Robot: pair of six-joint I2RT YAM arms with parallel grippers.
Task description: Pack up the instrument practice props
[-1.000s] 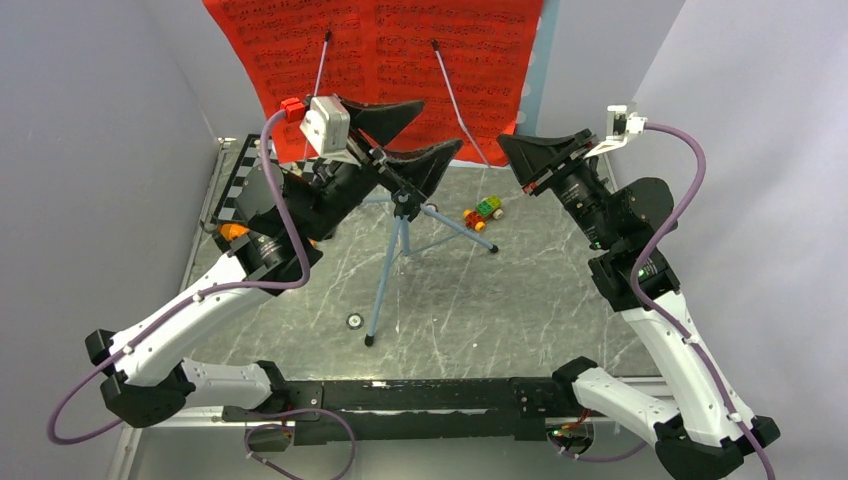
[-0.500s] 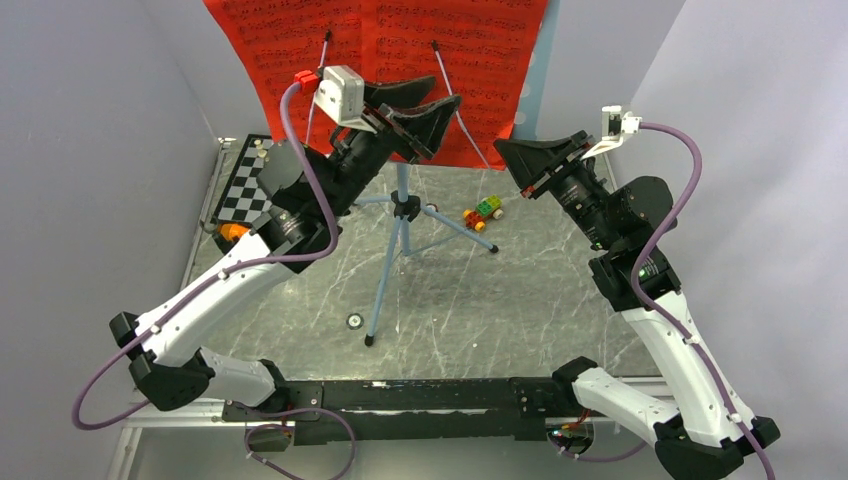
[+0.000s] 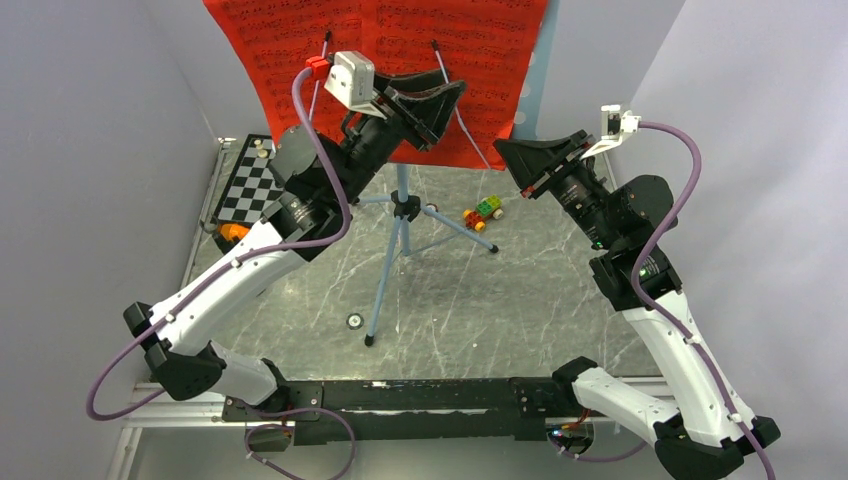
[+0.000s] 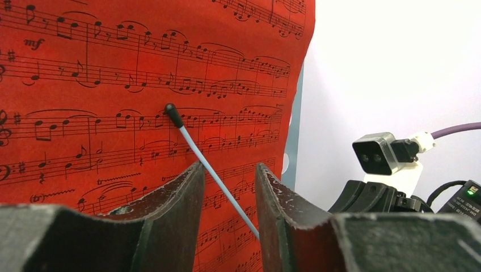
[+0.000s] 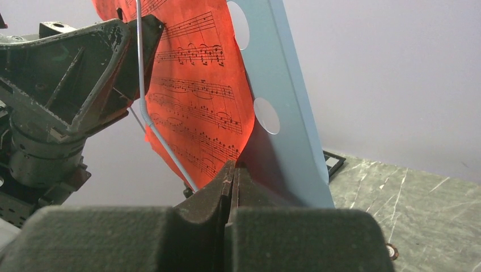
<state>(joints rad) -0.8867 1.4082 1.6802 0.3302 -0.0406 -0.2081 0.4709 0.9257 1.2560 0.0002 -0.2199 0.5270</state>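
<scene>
The red sheet-music pages (image 3: 400,45) rest on the tall light-blue music stand (image 3: 383,280), held by two thin wire arms. My left gripper (image 3: 440,100) is raised in front of the pages at the right wire arm (image 4: 210,170). Its jaws are open, with the wire crossing the gap untouched and the pages (image 4: 113,85) behind it. My right gripper (image 5: 233,169) is shut at the pages' lower right corner (image 5: 210,113), where paper meets the perforated stand panel (image 5: 283,102). It appears to pinch that corner. The orange microphone (image 3: 232,232) peeks out under my left arm.
A black-and-white chessboard (image 3: 245,185) lies at the far left of the marble table (image 3: 520,300). A small colourful toy car (image 3: 483,213) sits right of the tripod legs, and a small round disc (image 3: 354,321) lies near the front leg. Grey walls close in on both sides.
My left gripper moved in toward the pages at the right wire arm, its jaws narrowing. The right gripper closed fully and stayed in place.
</scene>
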